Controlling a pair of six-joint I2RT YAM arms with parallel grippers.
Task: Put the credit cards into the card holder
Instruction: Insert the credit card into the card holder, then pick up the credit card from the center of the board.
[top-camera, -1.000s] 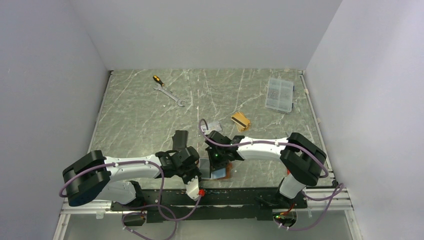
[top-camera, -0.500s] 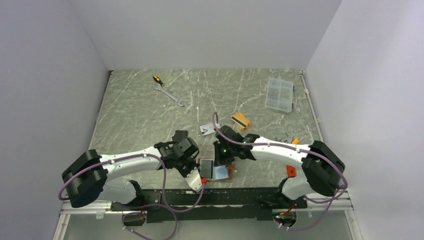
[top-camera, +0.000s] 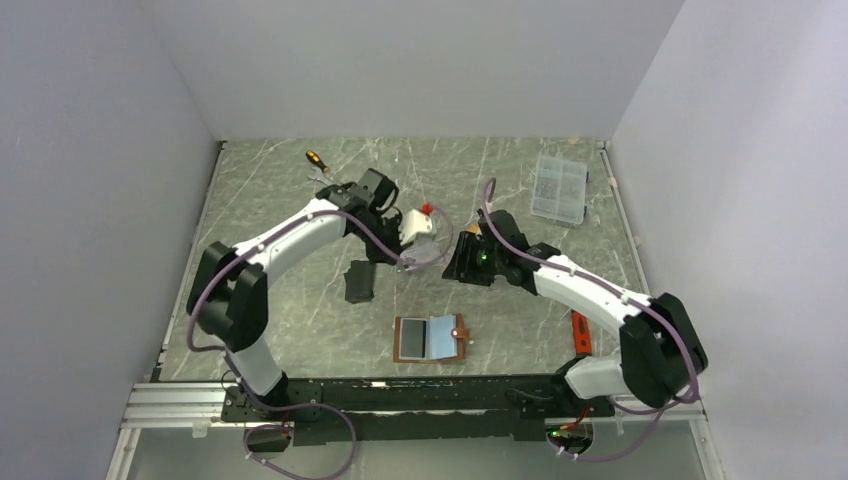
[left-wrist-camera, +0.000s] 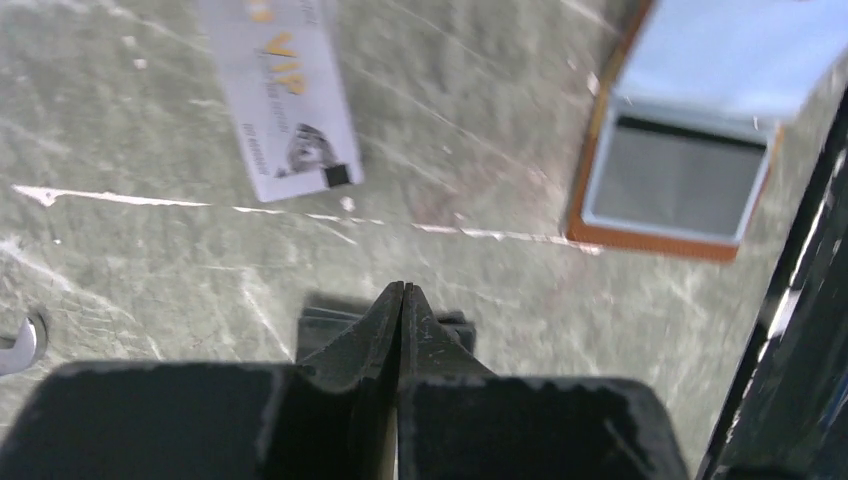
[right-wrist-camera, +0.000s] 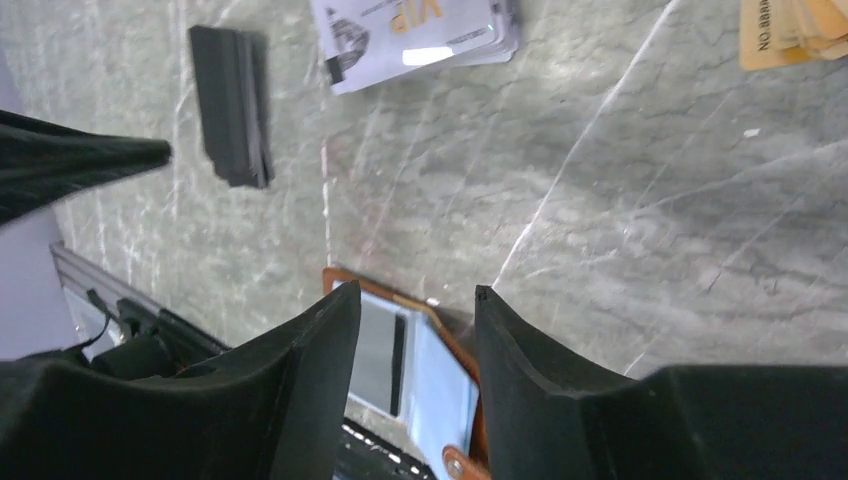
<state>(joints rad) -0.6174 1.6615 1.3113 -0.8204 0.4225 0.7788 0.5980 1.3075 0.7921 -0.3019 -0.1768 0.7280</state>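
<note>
The card holder lies open and flat near the front edge, with a dark-striped card inside its clear sleeve. A silver credit card lies on the table ahead of my left gripper, which is shut on nothing and hovers over the black cards. More silver cards and a gold stack lie far ahead of my right gripper, which stands open and empty above the table. Both grippers, left and right, hang mid-table, well away from the holder.
A stack of black cards lies left of centre. A wrench and a screwdriver are at the back left. At the back right stands a clear parts box. A small orange tool rests by the right arm's base.
Both arms have left the card holder at the front edge and swung back to mid-table. The right gripper has opened. The holder now lies open on its own.
</note>
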